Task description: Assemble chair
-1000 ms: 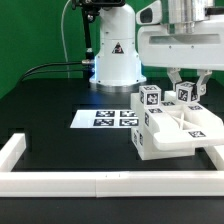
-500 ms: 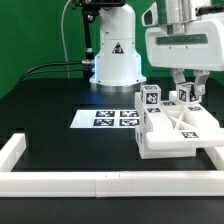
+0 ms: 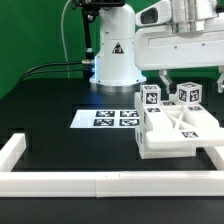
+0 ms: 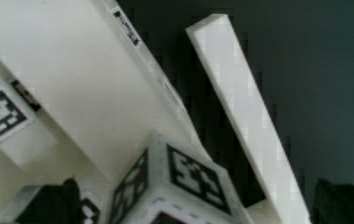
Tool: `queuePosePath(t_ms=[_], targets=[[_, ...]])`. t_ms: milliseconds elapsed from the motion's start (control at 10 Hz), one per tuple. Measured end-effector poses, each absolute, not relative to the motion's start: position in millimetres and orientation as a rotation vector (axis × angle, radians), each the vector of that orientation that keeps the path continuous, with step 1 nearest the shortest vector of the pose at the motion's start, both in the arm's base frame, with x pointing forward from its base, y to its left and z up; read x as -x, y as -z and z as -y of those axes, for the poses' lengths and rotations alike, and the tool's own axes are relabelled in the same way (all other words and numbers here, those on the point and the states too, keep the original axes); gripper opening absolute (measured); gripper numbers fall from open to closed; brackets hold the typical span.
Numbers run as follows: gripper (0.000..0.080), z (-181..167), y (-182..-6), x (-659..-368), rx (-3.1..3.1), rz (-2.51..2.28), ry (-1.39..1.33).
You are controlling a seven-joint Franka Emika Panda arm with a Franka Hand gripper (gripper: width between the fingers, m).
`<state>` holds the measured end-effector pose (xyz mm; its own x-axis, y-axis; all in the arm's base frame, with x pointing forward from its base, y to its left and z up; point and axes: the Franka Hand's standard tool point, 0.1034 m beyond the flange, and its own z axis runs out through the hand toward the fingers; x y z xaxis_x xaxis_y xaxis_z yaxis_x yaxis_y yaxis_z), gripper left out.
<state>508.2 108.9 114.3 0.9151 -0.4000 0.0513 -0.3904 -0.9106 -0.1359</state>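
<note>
One chair: a partly built white chair [image 3: 176, 128] lies on the black bench [image 3: 50, 105], against the border rail's corner at the exterior view's right.
Chair parts: a flat seat with an X-shaped recess, and two short tagged posts [image 3: 150, 97] rising from its far edge; the second post [image 3: 189, 93] stands beside the first.
Change from earlier: the end effector [image 3: 186, 76] has opened; half a second ago its fingers reached down around the post on the exterior view's right, now that post's tagged top shows fully.
Chair unchanged: seat and both posts sit where they were.
Chair relative to end effector: the chair is directly below it, apart from it, the right-hand post between the fingertips.
End effector state: fingers spread apart, gripping nothing.
Wrist view: a tagged block [image 4: 188, 180] of the chair close up, with long white bars [image 4: 245, 110] running beyond it; dark fingertip [image 4: 49, 205] at the edge.
Marker board: flat white sheet [image 3: 105, 118] just beside the chair, toward the exterior view's left.
Border rail: long white rail [image 3: 90, 183] runs along the chair's near side.
</note>
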Motion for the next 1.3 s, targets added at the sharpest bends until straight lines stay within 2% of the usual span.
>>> queuePosePath(t_ms=[400,500,600,700,800,900,1300], targets=[[0.0649,-111.8,-114.0,-506.8,3.076,0.267,0.108],[0.0649,-111.9,-113.9,-507.2,3.076,0.194,0.107],[0.0530,-111.8,-113.8,-507.1,3.076,0.187,0.107],[0.0530,-111.8,-113.7,-507.1,3.077,0.164,0.106],[0.0334,-111.8,-113.6,-507.0,3.078,0.055,0.102],[0.0281,-111.8,-113.6,-507.0,3.076,-0.051,0.099],[0.0281,-115.3,-113.2,-505.7,2.906,-0.930,0.073]])
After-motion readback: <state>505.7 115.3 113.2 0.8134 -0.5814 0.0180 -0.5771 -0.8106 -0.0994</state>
